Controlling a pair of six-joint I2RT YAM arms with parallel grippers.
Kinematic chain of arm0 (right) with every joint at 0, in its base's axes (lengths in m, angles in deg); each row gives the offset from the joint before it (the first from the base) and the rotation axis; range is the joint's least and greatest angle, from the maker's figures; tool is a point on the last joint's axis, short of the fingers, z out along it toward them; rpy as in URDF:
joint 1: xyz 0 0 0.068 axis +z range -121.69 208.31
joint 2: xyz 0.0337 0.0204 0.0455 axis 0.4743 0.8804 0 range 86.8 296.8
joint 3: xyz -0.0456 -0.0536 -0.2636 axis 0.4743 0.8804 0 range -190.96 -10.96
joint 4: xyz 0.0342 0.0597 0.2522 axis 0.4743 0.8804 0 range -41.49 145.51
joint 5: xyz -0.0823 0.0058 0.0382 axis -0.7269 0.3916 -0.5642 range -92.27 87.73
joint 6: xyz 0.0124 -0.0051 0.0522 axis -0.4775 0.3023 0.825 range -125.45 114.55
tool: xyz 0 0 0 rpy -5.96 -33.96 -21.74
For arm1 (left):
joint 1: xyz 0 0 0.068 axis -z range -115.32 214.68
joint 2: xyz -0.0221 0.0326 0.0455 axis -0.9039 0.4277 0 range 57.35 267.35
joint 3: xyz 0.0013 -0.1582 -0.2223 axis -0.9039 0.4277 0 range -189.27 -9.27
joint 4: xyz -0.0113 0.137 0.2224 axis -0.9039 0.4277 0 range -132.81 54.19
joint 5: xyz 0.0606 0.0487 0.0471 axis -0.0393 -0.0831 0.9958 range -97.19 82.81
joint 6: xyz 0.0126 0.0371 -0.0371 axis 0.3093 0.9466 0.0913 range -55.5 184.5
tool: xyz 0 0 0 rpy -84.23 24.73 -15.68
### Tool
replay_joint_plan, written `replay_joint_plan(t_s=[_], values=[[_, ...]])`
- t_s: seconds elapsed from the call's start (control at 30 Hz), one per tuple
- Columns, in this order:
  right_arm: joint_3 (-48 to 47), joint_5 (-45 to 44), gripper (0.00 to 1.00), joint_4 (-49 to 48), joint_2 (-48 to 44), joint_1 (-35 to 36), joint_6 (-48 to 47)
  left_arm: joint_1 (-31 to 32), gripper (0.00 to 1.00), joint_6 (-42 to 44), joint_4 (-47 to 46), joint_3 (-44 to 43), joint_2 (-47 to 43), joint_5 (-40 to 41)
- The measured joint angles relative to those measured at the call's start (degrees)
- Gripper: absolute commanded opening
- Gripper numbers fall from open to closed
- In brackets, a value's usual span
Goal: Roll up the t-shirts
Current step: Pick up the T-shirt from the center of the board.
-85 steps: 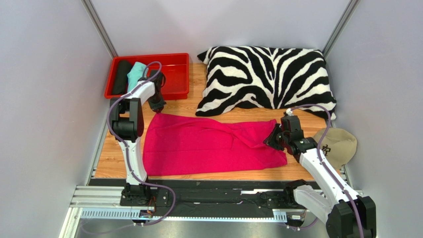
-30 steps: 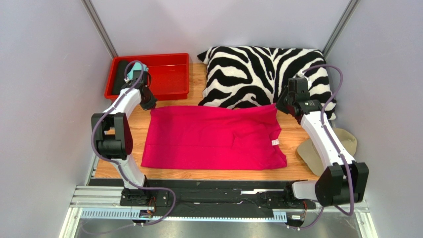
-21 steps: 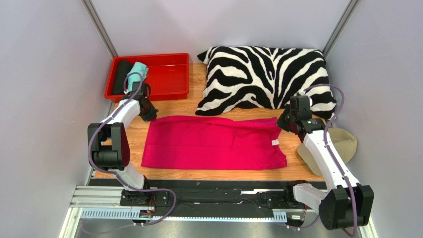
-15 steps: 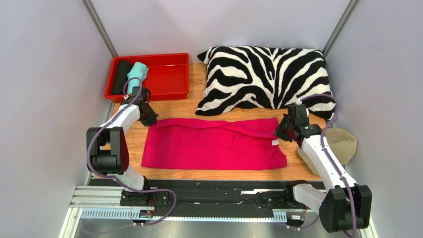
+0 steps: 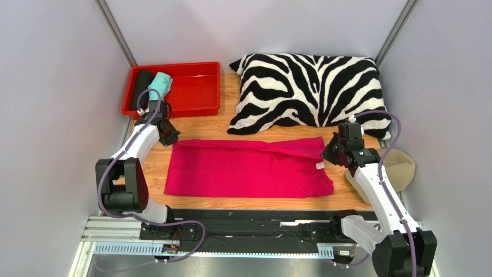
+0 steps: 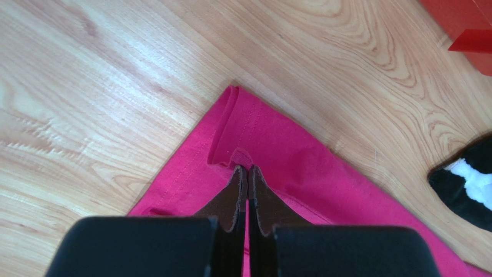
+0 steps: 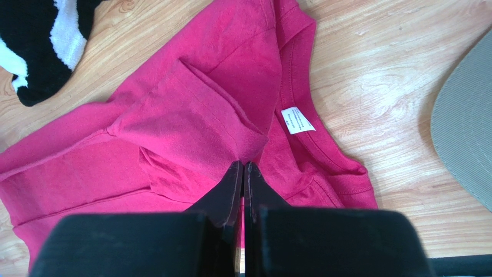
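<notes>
A magenta t-shirt [image 5: 248, 170] lies flat across the wooden table, folded into a long band, its white label [image 5: 319, 165] near the right end. My left gripper [image 5: 169, 137] is shut on the shirt's far left corner; the left wrist view shows a small pinch of cloth [image 6: 245, 157] at the fingertips [image 6: 248, 168]. At the far right end my right gripper [image 5: 327, 151] is shut on a folded flap [image 7: 196, 118], beside the collar and label [image 7: 299, 119]. A black roll [image 5: 140, 86] and a teal roll [image 5: 160, 83] lie in the red tray [image 5: 199, 86].
A zebra-striped pillow [image 5: 306, 89] fills the back right, just beyond the shirt's far edge. A beige cap [image 5: 398, 167] lies at the right, beside my right arm. The red tray sits close behind my left gripper. Grey walls enclose both sides.
Both grippers have drawn the shirt's far edge away from the pillow toward the near side and raised it, so the shirt now lies as a narrower band.
</notes>
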Motion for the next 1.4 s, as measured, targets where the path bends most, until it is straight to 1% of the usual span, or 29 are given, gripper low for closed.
replay_joint_plan(t_s=[0.2,0.37,0.4,0.43,0.47,0.5,0.53,0.6,0.67,0.7,0.77,0.9,1.0,1.1,1.2,1.3,1.4], values=[[0.5,-0.4,0.00,1.2,-2.0,0.0,0.9,0.0,0.00,-0.2,0.0,2.7,-2.4,1.1],[3.9,-0.2,0.00,1.2,-3.7,-0.1,2.2,-0.2,0.00,-0.6,-0.1,4.8,-3.2,1.4],[4.6,0.0,0.01,1.2,-3.7,-0.1,2.4,-0.2,0.00,-0.7,-0.1,5.1,-3.3,1.4],[5.2,0.2,0.05,1.2,-3.7,-0.1,2.7,-0.3,0.00,-0.8,-0.1,5.5,-3.3,1.4],[5.7,0.5,0.11,1.1,-3.7,-0.1,3.0,-0.4,0.06,-0.9,-0.1,5.7,-3.3,1.4],[6.3,1.0,0.23,1.2,-3.6,-0.1,3.3,-0.5,0.14,-1.0,-0.2,6.0,-3.3,1.4],[6.8,1.4,0.29,1.0,-3.5,-0.1,3.6,-0.5,0.19,-1.1,-0.5,6.5,-3.4,1.3],[7.6,2.4,0.38,0.9,-3.4,-0.1,4.2,-0.5,0.20,-1.5,-0.9,7.6,-3.5,1.0],[8.1,3.0,0.42,0.9,-3.4,-0.1,4.6,-0.5,0.24,-1.7,-1.0,8.6,-3.8,0.7],[8.1,3.2,0.45,0.9,-3.4,-0.1,4.7,-0.5,0.31,-1.8,-1.1,9.0,-4.0,0.6],[8.1,3.2,0.47,0.9,-3.5,-0.1,4.8,-0.5,0.38,-2.1,-1.0,9.3,-4.5,0.3],[8.0,3.6,0.46,0.4,-3.1,0.3,4.6,-0.5,0.40,-3.2,-1.0,10.1,-7.6,0.2],[6.7,3.2,0.47,-0.4,0.7,2.6,4.2,-0.5,0.40,-4.6,-0.5,10.8,-10.3,0.7],[3.7,1.6,0.48,-2.6,7.5,7.2,3.2,-0.6,0.40,-5.9,-0.1,11.5,-11.2,1.2],[0.0,0.2,0.50,-4.5,13.7,10.3,2.2,-0.6,0.40,-6.8,0.1,12.2,-11.2,1.7],[-4.0,-0.8,0.51,-7.1,19.2,11.6,1.2,-0.6,0.40,-7.3,0.5,12.2,-10.5,2.3],[-6.4,-1.8,0.53,-8.8,22.4,11.7,0.2,-0.6,0.40,-7.5,1.0,12.2,-9.0,3.0]])
